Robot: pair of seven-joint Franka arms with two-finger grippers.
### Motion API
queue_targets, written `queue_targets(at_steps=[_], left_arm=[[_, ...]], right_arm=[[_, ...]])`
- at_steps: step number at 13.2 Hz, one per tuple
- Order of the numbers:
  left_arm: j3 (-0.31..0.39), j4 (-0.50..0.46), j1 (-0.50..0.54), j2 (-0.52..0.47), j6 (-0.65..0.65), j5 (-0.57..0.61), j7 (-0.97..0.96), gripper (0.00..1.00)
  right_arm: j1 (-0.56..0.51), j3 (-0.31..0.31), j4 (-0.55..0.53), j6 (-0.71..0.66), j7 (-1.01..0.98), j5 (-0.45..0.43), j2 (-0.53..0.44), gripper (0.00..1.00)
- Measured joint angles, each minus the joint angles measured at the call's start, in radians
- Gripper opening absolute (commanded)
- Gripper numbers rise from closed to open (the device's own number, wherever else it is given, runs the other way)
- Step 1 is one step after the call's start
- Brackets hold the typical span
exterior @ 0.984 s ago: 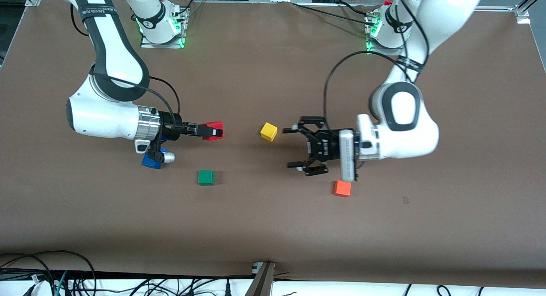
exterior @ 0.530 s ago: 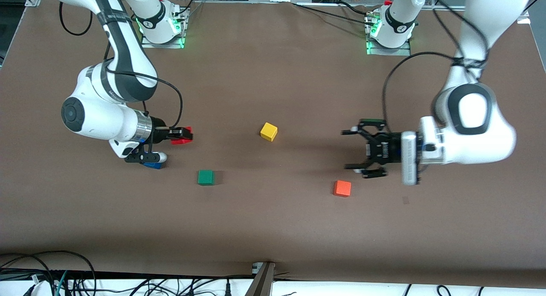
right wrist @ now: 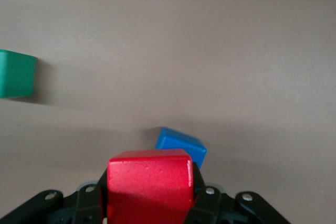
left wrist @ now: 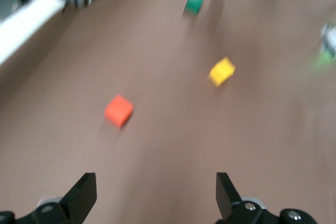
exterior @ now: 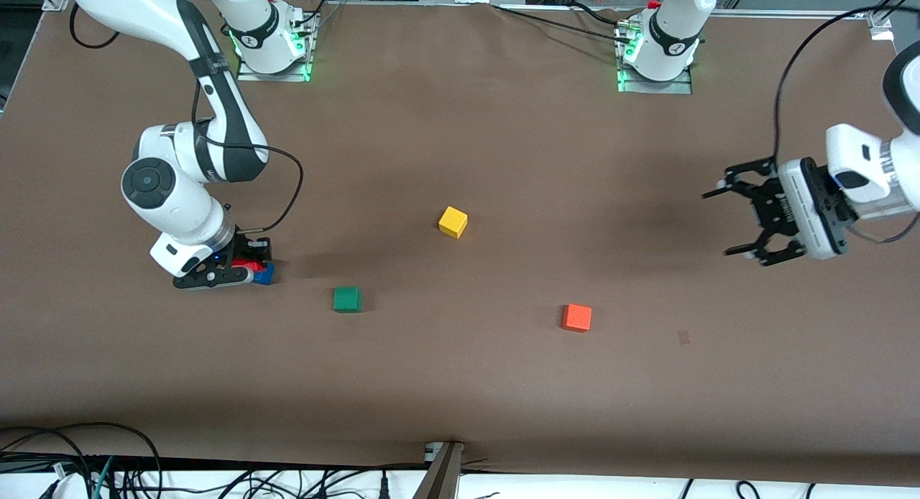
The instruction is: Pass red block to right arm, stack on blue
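The handover looks done: the red block point(right wrist: 149, 182) sits in the right arm's tool point(exterior: 241, 263), not the left's, so only the stacking is left. The right tool is clamped narrow on the cube, its black fingers point(right wrist: 88, 199) pressing either side, and it hangs low at the right arm's end of the table point(exterior: 460, 384). The blue cube point(right wrist: 181, 146) lies on the table right by it. In the front view only a sliver of blue peeks out from under the tool, touching the red in the picture. The wrist view shows the red block not yet squarely over the blue one; the blue cube pokes out past it, turned at an angle. So I judge the stack is not made: the red still has to line up, come down and be let go.

The left tool point(exterior: 744, 218) is up over the left arm's end of the table, spread wide and holding nothing, still drawing back. The green cube point(exterior: 346, 298), yellow cube point(exterior: 453, 221) and orange cube point(exterior: 577, 317) lie untouched, well apart.
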Motion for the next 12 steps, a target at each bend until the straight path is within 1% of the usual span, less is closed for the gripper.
queue_targets(at_steps=[1,3,6,7,8,9,12], left_arm=[[0.000,-0.011,0.000,-0.028,-0.009,0.060,-0.041,1.00],[0.003,-0.050,-0.001,-0.096,-0.018,0.150,-0.121,1.00],[0.009,-0.086,-0.001,-0.186,-0.039,0.300,-0.252,1.00],[0.009,-0.090,-0.002,-0.207,-0.059,0.358,-0.297,1.00],[0.009,-0.091,-0.005,-0.224,-0.080,0.414,-0.336,1.00],[0.009,-0.092,-0.008,-0.238,-0.096,0.449,-0.372,1.00],[0.008,-0.092,-0.014,-0.257,-0.105,0.500,-0.434,1.00]], right_arm=[[-0.001,-0.007,-0.040,0.074,-0.014,0.000,0.005,0.00],[-0.005,-0.012,-0.089,0.167,-0.019,0.000,0.018,0.01],[-0.008,-0.012,-0.105,0.189,-0.020,0.000,0.021,0.05],[-0.009,-0.012,-0.105,0.190,-0.020,0.000,0.021,0.18],[-0.012,-0.012,-0.105,0.190,-0.020,0.000,0.021,0.34],[-0.015,-0.012,-0.105,0.191,-0.020,0.000,0.021,0.99],[-0.021,-0.012,-0.105,0.191,-0.018,0.000,0.021,1.00]])
